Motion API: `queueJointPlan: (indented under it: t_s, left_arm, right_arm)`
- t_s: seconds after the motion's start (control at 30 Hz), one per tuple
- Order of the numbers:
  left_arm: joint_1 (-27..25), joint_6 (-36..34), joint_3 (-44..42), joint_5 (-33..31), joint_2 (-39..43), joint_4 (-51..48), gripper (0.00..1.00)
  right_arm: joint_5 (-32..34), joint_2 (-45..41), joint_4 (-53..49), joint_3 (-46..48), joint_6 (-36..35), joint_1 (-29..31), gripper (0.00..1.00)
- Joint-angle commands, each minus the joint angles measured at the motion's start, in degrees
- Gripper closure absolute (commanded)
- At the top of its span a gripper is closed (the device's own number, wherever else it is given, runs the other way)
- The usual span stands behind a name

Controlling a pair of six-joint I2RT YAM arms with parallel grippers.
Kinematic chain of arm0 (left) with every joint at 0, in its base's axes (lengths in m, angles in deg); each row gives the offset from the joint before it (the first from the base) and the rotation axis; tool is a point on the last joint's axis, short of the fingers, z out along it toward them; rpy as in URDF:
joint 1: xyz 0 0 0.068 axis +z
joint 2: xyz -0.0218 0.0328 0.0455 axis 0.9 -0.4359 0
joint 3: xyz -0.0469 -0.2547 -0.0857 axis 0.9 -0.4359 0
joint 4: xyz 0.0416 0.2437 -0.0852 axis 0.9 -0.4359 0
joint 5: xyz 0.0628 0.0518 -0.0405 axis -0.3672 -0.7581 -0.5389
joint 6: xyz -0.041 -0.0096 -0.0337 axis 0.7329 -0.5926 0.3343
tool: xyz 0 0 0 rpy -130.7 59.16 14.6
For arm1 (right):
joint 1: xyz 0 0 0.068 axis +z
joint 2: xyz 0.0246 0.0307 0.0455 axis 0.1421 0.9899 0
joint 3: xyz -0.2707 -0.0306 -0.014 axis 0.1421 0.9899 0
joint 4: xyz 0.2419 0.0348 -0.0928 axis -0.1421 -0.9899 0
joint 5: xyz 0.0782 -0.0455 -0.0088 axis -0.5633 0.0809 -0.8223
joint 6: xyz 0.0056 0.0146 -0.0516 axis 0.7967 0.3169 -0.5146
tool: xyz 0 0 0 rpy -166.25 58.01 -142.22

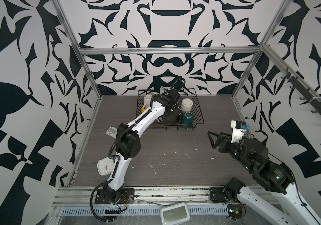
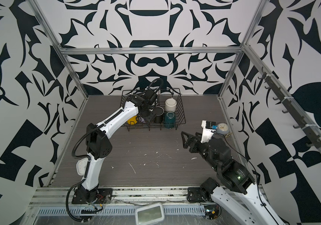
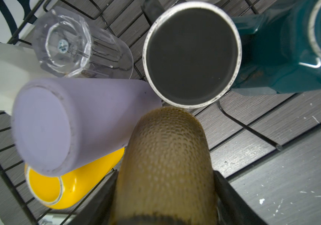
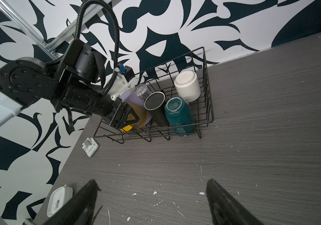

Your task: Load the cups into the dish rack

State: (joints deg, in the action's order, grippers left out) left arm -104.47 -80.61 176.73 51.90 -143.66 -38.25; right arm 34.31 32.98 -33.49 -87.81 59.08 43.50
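Amber glass, dimpled, fills the near field of the left wrist view. It is clamped across its body between the two black fingers of the left gripper, whose jaws stand partly apart at the width of the glass. Its far end sits just beside the upturned base of the black mug and the side of the lilac tumbler, which lies tilted, overlapping the yellow mug; whether the amber glass rests on the wires cannot be told. Clear glass lies tipped beyond the tumbler, and the teal mug stands inverted beside the black one. All are inside the dish rack, set at the back of the table near the patterned wall. An inverted white mug stands behind the teal mug on the rack's right side, and a second white mug occupies its far left part. Right gripper hovers above the tabletop well apart from the rack, jaws spread wide and holding nothing. White square clock lies near the left arm's base; a round clock stands behind the right wrist.
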Motion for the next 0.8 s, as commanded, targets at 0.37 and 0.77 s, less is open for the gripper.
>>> queueJointPlan:
  t_s: [0.37,0.77]
  left_arm:
    - [-0.3,-0.5,4.5,2.2,-4.5,-3.1,1.0]
    - [-0.3,0.7,5.6,3.8,-6.7,-1.8,1.0]
  right_arm:
    - [0.9,-0.2,1.9,0.3,-0.9,-0.1,0.11]
    - [1.2,-0.8,1.6,0.7,-0.5,-0.2,0.11]
